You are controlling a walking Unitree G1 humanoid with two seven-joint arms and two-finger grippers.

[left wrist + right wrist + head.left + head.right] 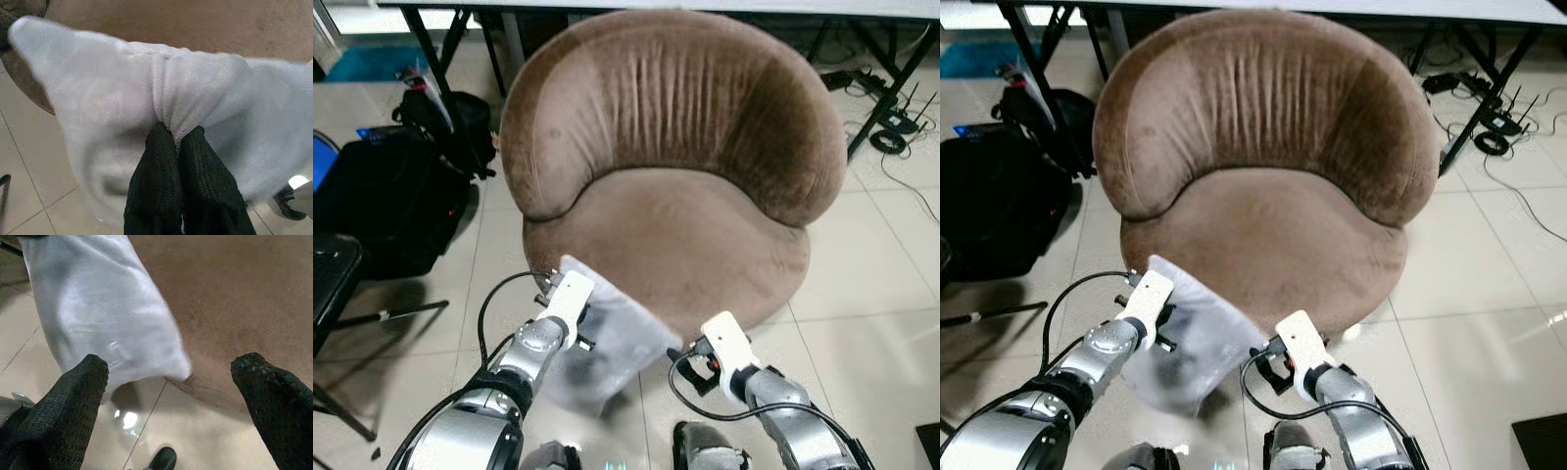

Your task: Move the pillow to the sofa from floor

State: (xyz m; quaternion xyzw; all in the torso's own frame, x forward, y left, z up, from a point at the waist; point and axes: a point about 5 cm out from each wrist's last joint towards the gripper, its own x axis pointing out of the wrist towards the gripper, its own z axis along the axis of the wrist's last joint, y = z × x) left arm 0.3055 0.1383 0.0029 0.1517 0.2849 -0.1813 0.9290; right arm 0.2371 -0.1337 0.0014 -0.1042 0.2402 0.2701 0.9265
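Left gripper: nearest the lens, its two black fingers pressed together on a bunched fold of the pillow, pinching the cloth between them.
Pillow: pale grey and soft, held up off the tiled floor in front of the sofa's front edge; its upper corner overlaps the seat rim, the rest hangs down below the left gripper.
Right gripper: spread wide and holding nothing, one finger on either side of the pillow's lower corner and the sofa's front edge; just beside the pillow, not touching it as far as can be seen.
Sofa: a round brown velvet tub seat, directly ahead of the robot; its seat cushion holds nothing.
Arms: two silver forearms reach forward from the bottom of the head views, left to the pillow, right just beside it, black cables looping from each wrist.
Bag: black, slumped on the floor to the sofa's left, near a table leg.
Cables: a dark tangle on the tiles to the sofa's right, by another table leg.
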